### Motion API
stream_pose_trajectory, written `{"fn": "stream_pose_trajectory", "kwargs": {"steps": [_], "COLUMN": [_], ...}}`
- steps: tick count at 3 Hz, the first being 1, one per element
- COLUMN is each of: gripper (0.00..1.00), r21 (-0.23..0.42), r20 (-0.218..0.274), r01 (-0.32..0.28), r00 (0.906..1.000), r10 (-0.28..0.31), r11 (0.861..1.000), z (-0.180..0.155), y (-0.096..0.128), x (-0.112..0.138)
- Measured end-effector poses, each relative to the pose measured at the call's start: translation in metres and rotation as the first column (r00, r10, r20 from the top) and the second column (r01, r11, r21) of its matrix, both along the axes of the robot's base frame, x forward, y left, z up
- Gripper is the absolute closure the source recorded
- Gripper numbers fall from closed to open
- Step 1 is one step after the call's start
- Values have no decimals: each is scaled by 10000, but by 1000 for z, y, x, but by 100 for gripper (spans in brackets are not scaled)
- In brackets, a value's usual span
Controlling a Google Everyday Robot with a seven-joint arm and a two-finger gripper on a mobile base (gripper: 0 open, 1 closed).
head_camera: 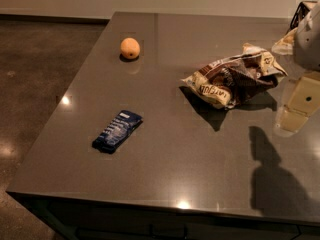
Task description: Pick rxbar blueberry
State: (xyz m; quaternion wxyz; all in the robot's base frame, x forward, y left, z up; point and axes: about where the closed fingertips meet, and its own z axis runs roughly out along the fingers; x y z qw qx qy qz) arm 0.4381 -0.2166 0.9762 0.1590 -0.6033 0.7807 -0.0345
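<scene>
The rxbar blueberry (pixel 117 130) is a small flat bar in a dark blue wrapper with white lettering. It lies on the grey table (pixel 165 164) towards the front left. My gripper (pixel 292 115) hangs at the right edge of the view, above the table and far to the right of the bar. It is pale cream and casts a dark shadow on the table below it. Nothing is seen in it.
A round orange fruit (pixel 130 48) sits at the back left of the table. A crumpled brown-and-cream chip bag (pixel 235 77) lies at the back right, just left of the gripper. The table's left and front edges drop to a dark floor (pixel 35 69).
</scene>
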Motion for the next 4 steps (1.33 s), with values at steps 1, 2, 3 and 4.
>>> {"fn": "stream_pose_trajectory", "kwargs": {"steps": [1,2,3,4], "gripper": [0,0,0,0], "r21": [0,-18,9,-46], "r20": [0,-31,-202,-621], "r01": [0,-977,-2191,-3219], "r00": [10000,9952,9755,9450], "r10": [0,977,2191,3210], "r11": [10000,9952,9757,9468], "z": [0,-6,-20,-44], "y": [0,42,99,147], "x": [0,20,48,70]}}
